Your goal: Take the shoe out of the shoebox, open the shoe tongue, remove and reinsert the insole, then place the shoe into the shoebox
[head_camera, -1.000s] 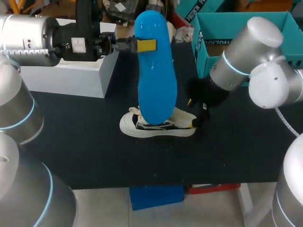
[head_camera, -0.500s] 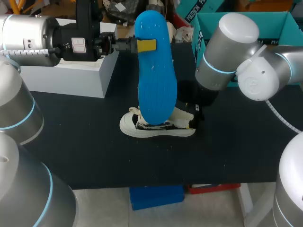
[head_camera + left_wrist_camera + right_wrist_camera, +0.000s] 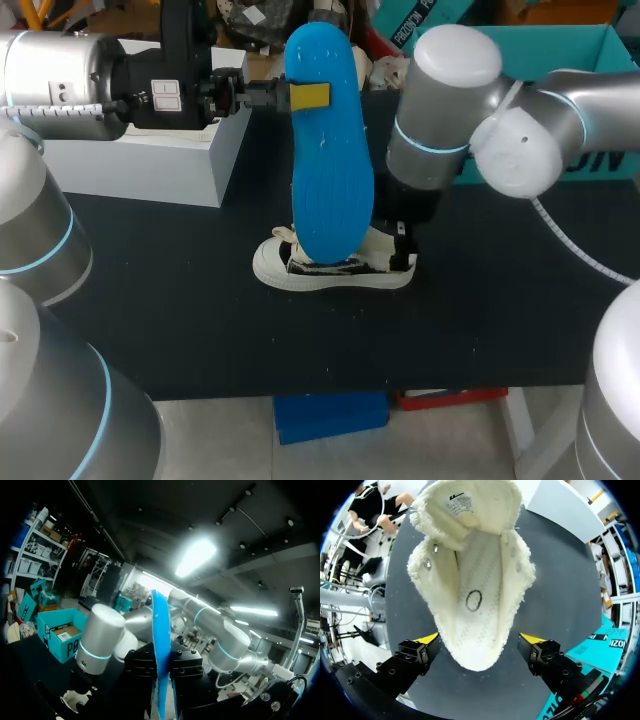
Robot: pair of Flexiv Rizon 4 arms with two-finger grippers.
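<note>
The white sneaker (image 3: 335,268) lies on its sole on the black table (image 3: 180,300), and the wrist view looks down into its mouth with the tongue (image 3: 465,505) folded back. The blue insole (image 3: 330,150) stands upright above the shoe, its lower end hiding the shoe's middle in the head view. The left gripper (image 3: 161,680) is clenched on the insole near the end farthest from the shoe, one finger pressing each face. The right gripper (image 3: 480,640) hangs over the shoe's heel with its fingers spread, one yellow tip (image 3: 427,639) just beside each flank of the heel and neither touching it. The teal shoebox (image 3: 600,35) sits beyond the shoe, behind the right arm.
</note>
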